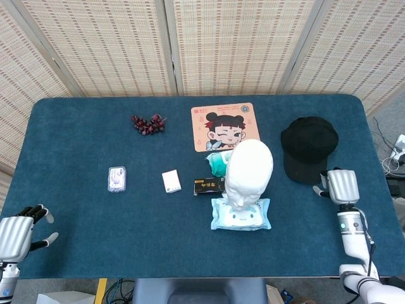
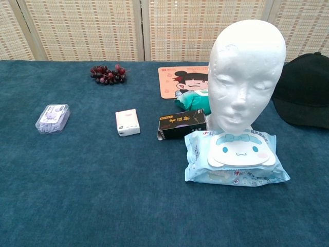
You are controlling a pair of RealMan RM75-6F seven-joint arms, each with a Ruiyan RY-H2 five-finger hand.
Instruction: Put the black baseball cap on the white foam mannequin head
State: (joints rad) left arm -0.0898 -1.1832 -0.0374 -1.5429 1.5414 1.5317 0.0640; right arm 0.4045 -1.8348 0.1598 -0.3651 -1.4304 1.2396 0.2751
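Note:
The black baseball cap (image 1: 308, 149) lies flat on the blue table at the right, its brim toward the front edge; the chest view shows the cap (image 2: 304, 90) at its right border. The white foam mannequin head (image 1: 249, 172) stands upright mid-table, bare, face toward the front, and stands right of centre in the chest view. My right hand (image 1: 335, 185) hovers just right of the brim's tip, back upward, thumb sticking out, holding nothing. My left hand (image 1: 19, 231) stays at the front left corner, fingers apart and empty. Neither hand shows in the chest view.
A blue wet-wipes pack (image 1: 240, 214) lies right in front of the mannequin head, a black box (image 1: 208, 185) and a green bundle (image 1: 217, 161) at its left. A cartoon mat (image 1: 224, 126), grapes (image 1: 147, 123), a white box (image 1: 171, 181) and a clear case (image 1: 116, 178) lie further left.

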